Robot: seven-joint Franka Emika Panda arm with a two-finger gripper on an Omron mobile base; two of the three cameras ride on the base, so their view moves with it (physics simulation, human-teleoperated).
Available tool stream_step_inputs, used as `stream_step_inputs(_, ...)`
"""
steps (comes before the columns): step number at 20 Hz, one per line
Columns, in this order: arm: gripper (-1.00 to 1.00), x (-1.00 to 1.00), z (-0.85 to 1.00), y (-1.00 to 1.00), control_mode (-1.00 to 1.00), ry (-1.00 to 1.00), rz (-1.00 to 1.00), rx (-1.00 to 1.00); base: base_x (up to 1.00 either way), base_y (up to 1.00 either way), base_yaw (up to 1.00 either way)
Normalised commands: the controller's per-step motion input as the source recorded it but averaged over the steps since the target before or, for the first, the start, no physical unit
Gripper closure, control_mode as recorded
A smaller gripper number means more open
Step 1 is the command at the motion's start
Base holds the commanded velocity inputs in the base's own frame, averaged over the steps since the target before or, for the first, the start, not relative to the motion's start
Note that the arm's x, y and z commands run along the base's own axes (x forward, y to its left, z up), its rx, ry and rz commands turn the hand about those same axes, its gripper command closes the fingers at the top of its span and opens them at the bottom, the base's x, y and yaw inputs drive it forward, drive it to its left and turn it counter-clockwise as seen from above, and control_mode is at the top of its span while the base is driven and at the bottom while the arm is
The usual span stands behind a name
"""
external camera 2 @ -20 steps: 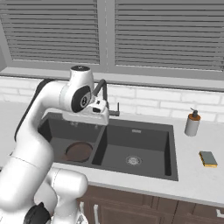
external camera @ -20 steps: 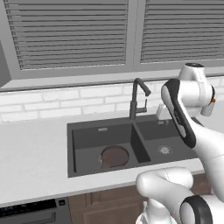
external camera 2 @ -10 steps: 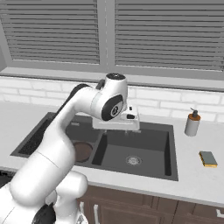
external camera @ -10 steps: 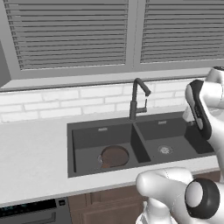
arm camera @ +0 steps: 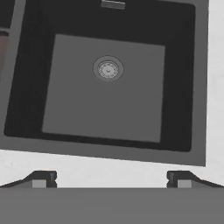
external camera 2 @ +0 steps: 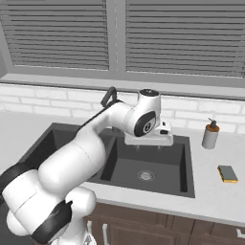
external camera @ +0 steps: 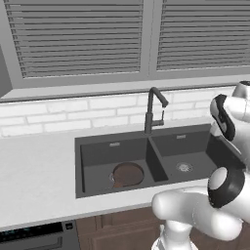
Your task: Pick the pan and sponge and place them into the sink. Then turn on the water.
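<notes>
Pan (external camera: 128, 174) sits in sink (external camera: 97, 190) L basin. Sponge step in hand: sponge (external camera 2: 228, 173) on surface at 3 o'clock of sink. End effector (arm camera: 111, 179) spread wide, empty, above R basin. Next: swing twd 3 o'clock, descend, grip sponge.

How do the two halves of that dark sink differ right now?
The left basin holds the brown pan over its drain; the right basin is bare, its metal drain exposed. The open end effector hangs above the right basin, not the left. Both are dark grey and rectangular.
</notes>
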Motion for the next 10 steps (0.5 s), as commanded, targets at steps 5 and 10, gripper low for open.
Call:
stream_step_inputs(5,-1.0,0.66,-0.47,-0.46,-1.0,0.0,-0.1,-0.09,0.0,0.0,0.0)
stream_step_inputs(10,-1.0,0.55,-0.34,-0.47,-1.0,0.0,-0.07,-0.02,0.0,0.0,0.0)
